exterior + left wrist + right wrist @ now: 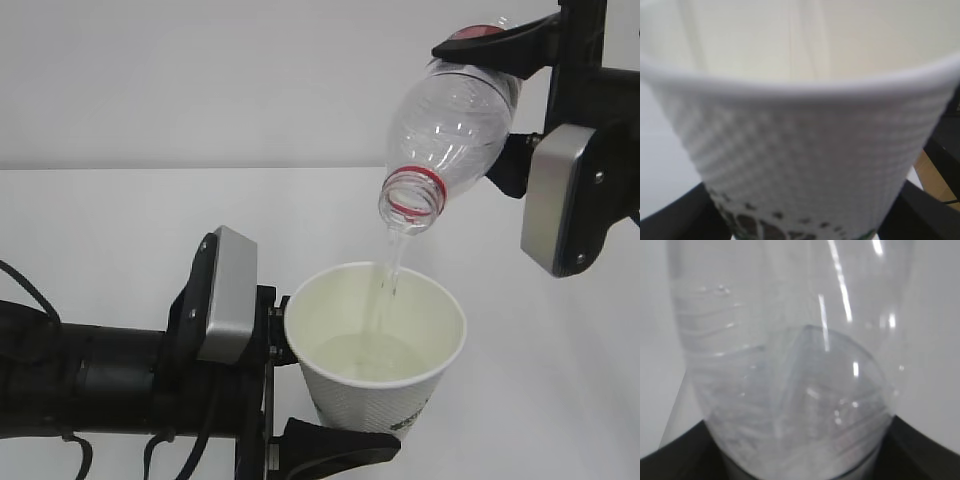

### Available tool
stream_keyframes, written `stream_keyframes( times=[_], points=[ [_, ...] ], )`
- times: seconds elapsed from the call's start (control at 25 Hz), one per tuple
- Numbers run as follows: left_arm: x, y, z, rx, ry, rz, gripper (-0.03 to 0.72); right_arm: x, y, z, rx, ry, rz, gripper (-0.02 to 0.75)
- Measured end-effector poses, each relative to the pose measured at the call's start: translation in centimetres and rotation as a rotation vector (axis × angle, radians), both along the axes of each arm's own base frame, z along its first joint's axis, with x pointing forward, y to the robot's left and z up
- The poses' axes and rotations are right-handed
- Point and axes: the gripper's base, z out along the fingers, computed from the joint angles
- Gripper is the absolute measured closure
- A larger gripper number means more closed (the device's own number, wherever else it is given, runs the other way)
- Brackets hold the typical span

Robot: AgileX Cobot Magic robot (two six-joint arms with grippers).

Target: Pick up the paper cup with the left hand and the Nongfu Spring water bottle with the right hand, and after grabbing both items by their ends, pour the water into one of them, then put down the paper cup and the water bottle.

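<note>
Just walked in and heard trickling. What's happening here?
The right gripper holds the water bottle tipped mouth-down above the paper cup, which the left gripper holds upright. A thin stream of water runs from the bottle's mouth into the cup, and a shallow pool has already gathered at the cup's bottom.

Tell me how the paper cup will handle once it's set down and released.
The paper cup has thin textured walls, so it probably dents if squeezed hard. Water is pooling inside, which likely makes it bottom-heavy and steadier than when empty. It tapers to a narrow base, so a sideways nudge near the rim could still tip it.
</note>
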Motion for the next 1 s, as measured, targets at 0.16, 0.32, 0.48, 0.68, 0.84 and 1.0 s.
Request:
stream_keyframes(
  times=[0.16, 0.32, 0.48, 0.68, 0.84, 1.0],
  points=[
    [0.0, 0.0, 0.0, 0.0, 0.0, 0.0, 0.134, 0.0, 0.0, 0.0, 0.0, 0.0, 0.0, 0.225],
    [0.0, 0.0, 0.0, 0.0, 0.0, 0.0, 0.134, 0.0, 0.0, 0.01, 0.001, 0.0, -0.001, 0.225],
    [0.0, 0.0, 0.0, 0.0, 0.0, 0.0, 0.134, 0.01, -0.01, 0.02, 0.002, 0.0, -0.002, 0.225],
    [0.0, 0.0, 0.0, 0.0, 0.0, 0.0, 0.134, 0.06, -0.04, 0.1, 0.005, -0.008, -0.008, 0.225],
    [0.0, 0.0, -0.01, 0.001, 0.0, 0.0, 0.134, 0.08, -0.06, 0.12, 0.006, -0.01, -0.01, 0.225],
    [-0.01, 0.0, -0.02, 0.002, 0.0, -0.001, 0.134, 0.1, -0.08, 0.15, 0.011, -0.01, -0.014, 0.225]
  ],
)
